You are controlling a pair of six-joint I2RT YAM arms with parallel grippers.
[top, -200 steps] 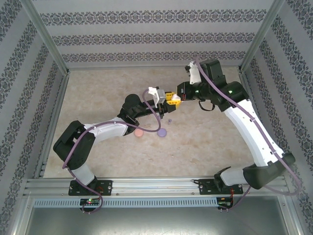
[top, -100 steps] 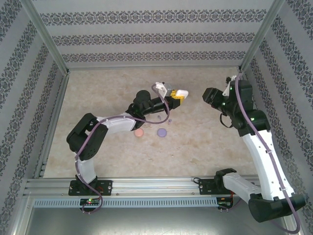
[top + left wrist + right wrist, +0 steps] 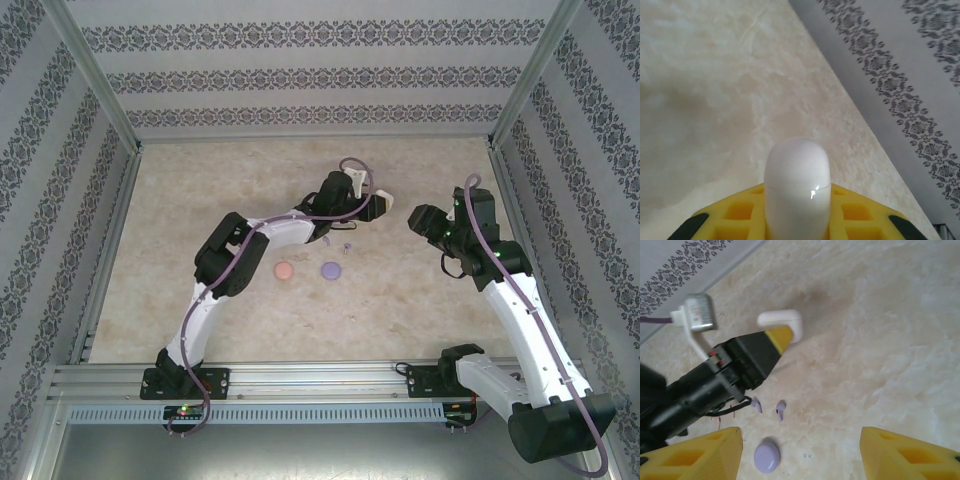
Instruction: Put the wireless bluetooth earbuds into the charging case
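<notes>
On the marbled table, seen from above, the left arm reaches out to the middle of the far half, and the left gripper points right toward the right gripper, which faces it across a short gap. Just on the near side of the left arm lie the purple earbuds, two tiny buds close together on the bare surface. Nearer the bases sit a pink round case and a purple round case, side by side and apart from each other. From the left wrist, the yellow fingers are clamped on a white charging case. Its rounded end sticks out past the fingertips, with its lid seam showing closed, and it is held clear above the table, with the patterned wall to the right. From the right wrist, that gripper's own yellow fingers stand wide apart at the bottom corners with nothing between them. Ahead of them the white case juts from the left gripper's tip, clear of the table. The two purple buds lie below it, stems down, and the purple round case is just nearer the camera.
</notes>
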